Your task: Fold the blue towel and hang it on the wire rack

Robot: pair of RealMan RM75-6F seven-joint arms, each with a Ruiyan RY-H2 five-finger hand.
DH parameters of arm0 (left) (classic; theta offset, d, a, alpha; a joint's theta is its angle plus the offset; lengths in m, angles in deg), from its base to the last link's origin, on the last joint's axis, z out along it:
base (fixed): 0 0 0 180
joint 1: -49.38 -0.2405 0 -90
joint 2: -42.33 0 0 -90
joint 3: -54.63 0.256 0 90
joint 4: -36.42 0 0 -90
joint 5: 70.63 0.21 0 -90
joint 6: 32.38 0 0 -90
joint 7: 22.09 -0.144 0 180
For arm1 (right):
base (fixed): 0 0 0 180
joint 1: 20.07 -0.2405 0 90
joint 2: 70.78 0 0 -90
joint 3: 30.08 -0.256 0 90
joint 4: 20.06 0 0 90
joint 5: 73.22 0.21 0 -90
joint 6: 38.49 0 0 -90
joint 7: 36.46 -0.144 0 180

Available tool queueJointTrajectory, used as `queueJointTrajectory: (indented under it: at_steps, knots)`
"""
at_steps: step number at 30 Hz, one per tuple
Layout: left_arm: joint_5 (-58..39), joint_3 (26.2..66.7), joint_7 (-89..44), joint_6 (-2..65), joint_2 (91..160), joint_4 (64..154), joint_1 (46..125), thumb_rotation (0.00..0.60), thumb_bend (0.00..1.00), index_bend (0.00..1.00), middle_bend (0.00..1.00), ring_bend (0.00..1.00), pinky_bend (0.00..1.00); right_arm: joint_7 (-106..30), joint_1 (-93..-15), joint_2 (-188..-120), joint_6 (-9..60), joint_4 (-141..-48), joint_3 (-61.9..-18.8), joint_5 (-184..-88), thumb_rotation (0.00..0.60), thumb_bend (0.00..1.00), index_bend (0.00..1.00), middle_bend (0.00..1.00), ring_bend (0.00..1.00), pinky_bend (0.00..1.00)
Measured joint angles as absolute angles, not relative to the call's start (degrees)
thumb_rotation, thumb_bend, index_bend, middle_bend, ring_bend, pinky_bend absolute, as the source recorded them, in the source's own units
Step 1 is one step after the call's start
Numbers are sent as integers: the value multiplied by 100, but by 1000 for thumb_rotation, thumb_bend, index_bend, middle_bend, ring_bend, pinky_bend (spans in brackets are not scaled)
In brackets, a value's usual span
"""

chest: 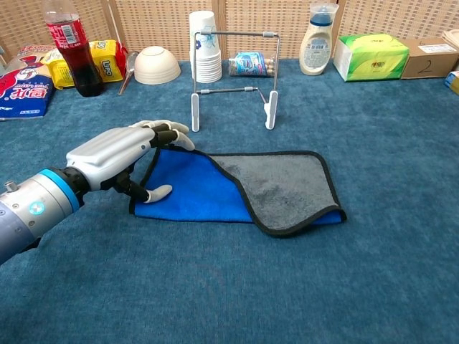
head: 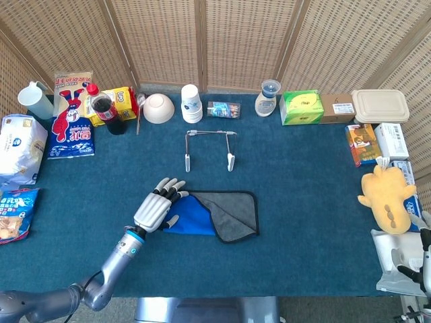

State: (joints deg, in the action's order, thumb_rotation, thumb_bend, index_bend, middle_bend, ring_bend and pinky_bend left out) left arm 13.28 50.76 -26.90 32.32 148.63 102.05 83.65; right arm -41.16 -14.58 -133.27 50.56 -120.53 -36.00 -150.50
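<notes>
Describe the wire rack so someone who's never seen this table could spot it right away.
Start at the row of groceries along the back edge of the dark blue carpeted table. Just in front of the stack of white paper cups stands the thin metal wire rack, between that row and the blue-and-grey towel. It is the only bare frame there: a bent silver rod on white feet.

We see our left hand [chest: 125, 158] spread over the left edge of the blue towel [chest: 190, 190], which lies partly folded before the upright wire rack [chest: 233, 75].
</notes>
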Motion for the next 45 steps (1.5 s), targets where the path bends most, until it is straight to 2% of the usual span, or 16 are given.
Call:
queueJointTrajectory:
  at_steps: [7, 20, 37, 45]
  knots:
    - [1330, 5149, -2792, 3170, 14790, 10359, 8330, 600, 256, 207, 90, 0, 0, -4123, -1446, -13326, 5074, -12055, -3597, -15060, 600, 328, 144, 73, 0, 0]
    - [1494, 5279, -2768, 3464, 14496, 10684, 8124, 600, 256, 207, 91, 0, 0, -4093, -1480, -13345, 5035, -12064, -3605, -15064, 600, 327, 144, 73, 0, 0]
    - [1564, 5442, -2943, 3403, 14383, 10913, 8007, 600, 254, 207, 87, 0, 0, -4129, -1452, -13335, 5080, -12065, -3591, -15103, 600, 328, 144, 73, 0, 0]
    - [1609, 5310, -2964, 3556, 14216, 11115, 7999, 600, 257, 206, 87, 0, 0, -4082, -1570, -13313, 4988, -12075, -3616, -15207, 600, 328, 143, 73, 0, 0]
